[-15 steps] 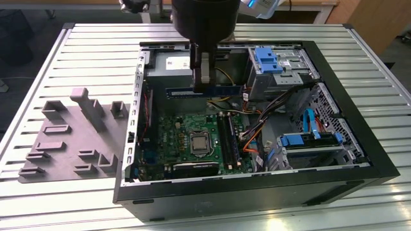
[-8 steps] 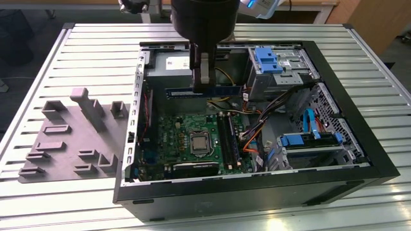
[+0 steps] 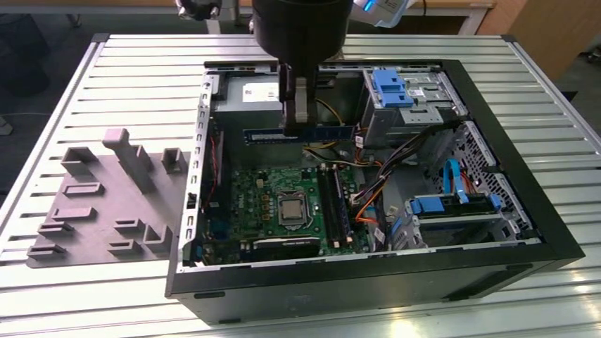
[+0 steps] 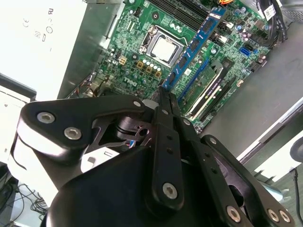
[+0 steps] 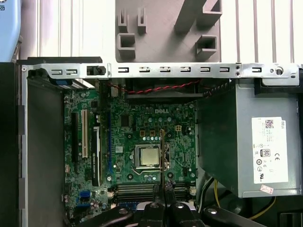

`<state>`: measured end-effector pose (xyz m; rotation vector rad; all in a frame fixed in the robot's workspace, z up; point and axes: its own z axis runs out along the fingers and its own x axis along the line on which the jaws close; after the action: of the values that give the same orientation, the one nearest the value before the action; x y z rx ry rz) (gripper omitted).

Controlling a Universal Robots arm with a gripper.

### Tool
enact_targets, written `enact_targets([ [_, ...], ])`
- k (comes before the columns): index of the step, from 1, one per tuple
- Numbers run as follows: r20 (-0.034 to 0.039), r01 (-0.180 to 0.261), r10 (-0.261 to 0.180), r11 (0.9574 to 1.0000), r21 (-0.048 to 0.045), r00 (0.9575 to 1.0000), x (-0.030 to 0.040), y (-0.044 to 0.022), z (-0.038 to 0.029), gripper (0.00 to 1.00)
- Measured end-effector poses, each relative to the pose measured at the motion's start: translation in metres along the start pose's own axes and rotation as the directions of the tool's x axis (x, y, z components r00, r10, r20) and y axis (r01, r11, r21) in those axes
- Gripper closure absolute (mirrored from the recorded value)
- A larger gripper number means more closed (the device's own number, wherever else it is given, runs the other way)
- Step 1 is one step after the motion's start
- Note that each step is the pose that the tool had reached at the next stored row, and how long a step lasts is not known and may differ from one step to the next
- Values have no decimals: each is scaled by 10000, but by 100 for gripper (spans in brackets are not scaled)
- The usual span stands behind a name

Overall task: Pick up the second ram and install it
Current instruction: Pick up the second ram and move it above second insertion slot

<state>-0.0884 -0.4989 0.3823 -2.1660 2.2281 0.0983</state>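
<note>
One computer case (image 3: 376, 282) is lying open, holding one motherboard (image 3: 253, 197) with one processor (image 3: 293, 210) at its middle. Two memory sticks are showing: the second ram (image 3: 329, 132) (the blue one) is hanging above the motherboard in one gripper (image 4: 164, 92), and a green stick (image 4: 204, 90) is standing in a slot on it. Two blue drive brackets (image 3: 390, 88) (image 3: 441, 205) and one power supply (image 5: 246, 142) are sitting beside the motherboard, and one grey tray (image 3: 94, 204) is lying well apart from it.

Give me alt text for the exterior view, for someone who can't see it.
The claw holds the second ram level over an open computer case, its green motherboard exposed. The case sits on a slatted table, with a grey moulded tray at the exterior view's left.
</note>
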Motion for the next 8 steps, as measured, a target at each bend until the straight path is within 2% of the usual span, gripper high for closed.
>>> enact_targets([
  [8, -1, 0, 0, 10000, 0, 10000, 1, -2, 18, 88],
])
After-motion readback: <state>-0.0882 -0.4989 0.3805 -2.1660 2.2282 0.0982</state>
